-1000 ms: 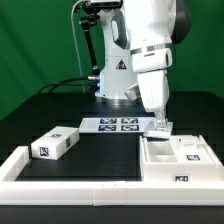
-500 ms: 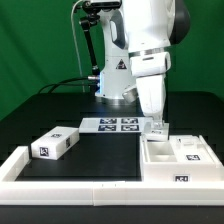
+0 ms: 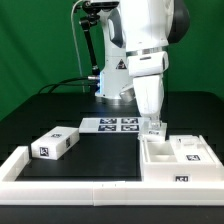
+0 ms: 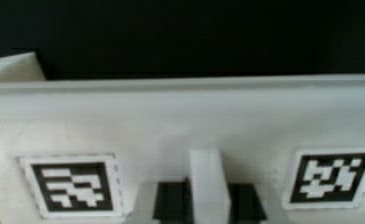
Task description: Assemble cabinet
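At the exterior view's left a drawer block (image 3: 55, 143), at its right the cabinet (image 3: 178, 166), marker board (image 3: 115, 125) behind both.

cabinet shell (image 3: 160, 176): white plastic, smooth, low sheen; wall in wrist view reads matt. 
drawer block (image 3: 55, 144): same white plastic. 
tags (image 4: 69, 185): black-on-white print, flat, matt. 
table top (image 3: 100, 152): black, matt, no glare. 
border rail (image 3: 70, 182): white, smooth, plastic look. 
marker board (image 3: 118, 125): thin white sheet, matt. 
arm housing (image 3: 150, 30): glossy white plastic, highlights visible. 
gripper (image 3: 156, 128) fingers (image 4: 170, 205): dark, matt. 
backdrop (image 3: 30, 50): green, cloth-like, matt.
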You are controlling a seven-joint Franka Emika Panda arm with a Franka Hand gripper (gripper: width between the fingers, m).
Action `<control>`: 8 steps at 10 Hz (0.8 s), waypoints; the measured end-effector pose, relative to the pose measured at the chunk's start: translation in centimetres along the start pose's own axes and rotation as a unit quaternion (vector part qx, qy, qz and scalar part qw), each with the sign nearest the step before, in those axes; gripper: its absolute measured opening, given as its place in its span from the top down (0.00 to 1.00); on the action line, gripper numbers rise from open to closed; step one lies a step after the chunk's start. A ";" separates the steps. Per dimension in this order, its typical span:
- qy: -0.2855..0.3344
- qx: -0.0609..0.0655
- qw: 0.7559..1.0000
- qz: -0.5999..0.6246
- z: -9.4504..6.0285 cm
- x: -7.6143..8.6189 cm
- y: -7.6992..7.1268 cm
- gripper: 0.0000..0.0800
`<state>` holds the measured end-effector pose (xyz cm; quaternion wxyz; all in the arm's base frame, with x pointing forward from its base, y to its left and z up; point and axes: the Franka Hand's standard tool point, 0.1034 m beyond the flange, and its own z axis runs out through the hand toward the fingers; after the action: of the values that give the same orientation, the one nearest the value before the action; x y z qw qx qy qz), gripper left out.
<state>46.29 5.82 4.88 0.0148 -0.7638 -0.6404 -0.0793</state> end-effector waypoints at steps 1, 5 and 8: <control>-0.001 0.002 1.000 -0.009 0.0 -0.1 0.0 0.91; -0.001 0.005 1.000 -0.021 0.0 -0.6 -0.1 0.91; -0.002 0.007 1.000 -0.027 -0.3 -0.1 0.0 0.91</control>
<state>46.26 5.71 5.17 0.0170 -0.7459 -0.6618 -0.0732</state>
